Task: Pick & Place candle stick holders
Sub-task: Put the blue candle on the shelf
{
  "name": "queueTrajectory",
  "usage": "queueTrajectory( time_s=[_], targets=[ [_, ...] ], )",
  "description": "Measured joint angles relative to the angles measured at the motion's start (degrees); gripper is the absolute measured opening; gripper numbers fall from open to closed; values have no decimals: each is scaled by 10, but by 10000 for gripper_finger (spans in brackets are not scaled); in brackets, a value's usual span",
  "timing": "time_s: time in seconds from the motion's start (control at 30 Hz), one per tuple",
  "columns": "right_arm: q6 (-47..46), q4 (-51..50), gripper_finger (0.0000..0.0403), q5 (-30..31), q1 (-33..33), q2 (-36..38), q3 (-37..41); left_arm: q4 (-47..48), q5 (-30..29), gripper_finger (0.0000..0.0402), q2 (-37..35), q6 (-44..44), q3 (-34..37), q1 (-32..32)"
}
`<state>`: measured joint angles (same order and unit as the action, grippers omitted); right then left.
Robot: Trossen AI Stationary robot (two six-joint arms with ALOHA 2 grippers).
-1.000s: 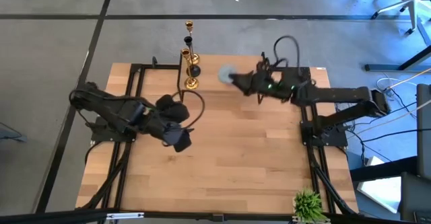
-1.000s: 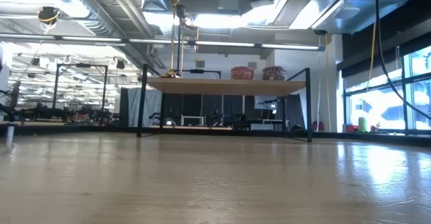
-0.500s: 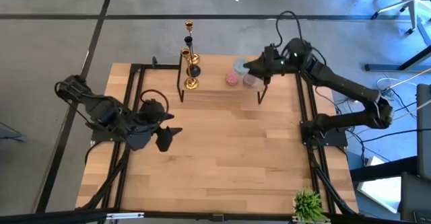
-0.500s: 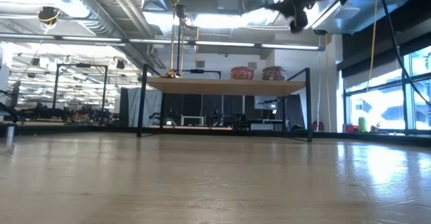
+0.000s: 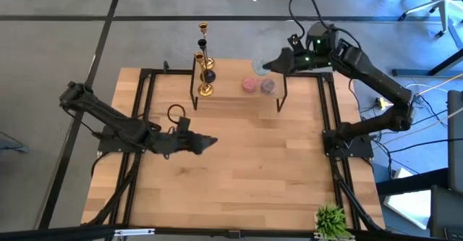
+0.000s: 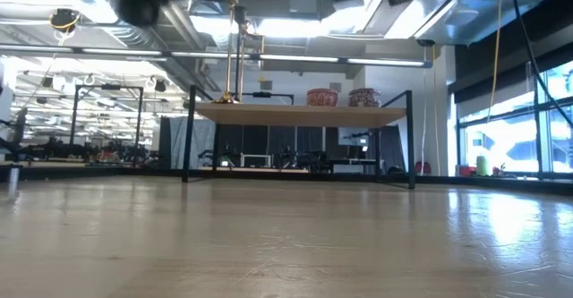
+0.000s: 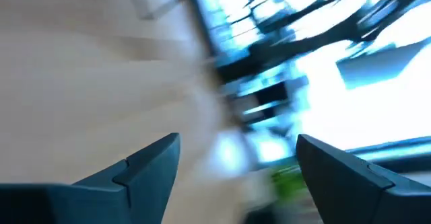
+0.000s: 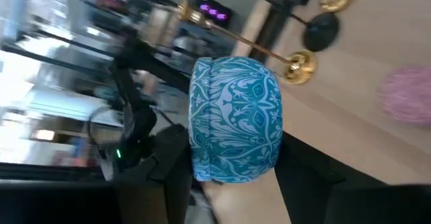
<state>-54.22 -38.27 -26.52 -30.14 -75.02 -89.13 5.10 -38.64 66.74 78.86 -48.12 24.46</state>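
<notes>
On the desk (image 5: 239,168) a raised shelf (image 5: 239,96) stands along the far edge. The candle stick holders (image 5: 205,60) stand upright close together at the shelf's left end, with a black one among them. Two small patterned cups (image 5: 258,86) sit side by side toward the shelf's right end, well apart from the holders. The right claw (image 5: 266,66) hangs above the shelf's far right corner, closed on a patterned cup (image 8: 234,120) that sits between its fingers. The left claw (image 5: 208,142) hangs over the desk's left middle, before the shelf, fingers spread, apparently with nothing between them. A plant (image 5: 330,218) sits at the desk's near right corner.
</notes>
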Motion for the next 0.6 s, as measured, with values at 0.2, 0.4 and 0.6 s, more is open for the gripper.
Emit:
queueTrajectory(
  time_s=[0.2, 0.4, 0.6],
  targets=[
    [31, -64, 179, 49, 65, -4, -35, -541, 21, 285, 40, 26, 201, -30],
    [22, -57, 179, 57, 147, -25, -34, -707, 10, 281, 71, -60, 208, -55],
    [-6, 39, 179, 63, 218, -73, -34, -676, 67, 281, 73, -87, 172, -111]
  ],
)
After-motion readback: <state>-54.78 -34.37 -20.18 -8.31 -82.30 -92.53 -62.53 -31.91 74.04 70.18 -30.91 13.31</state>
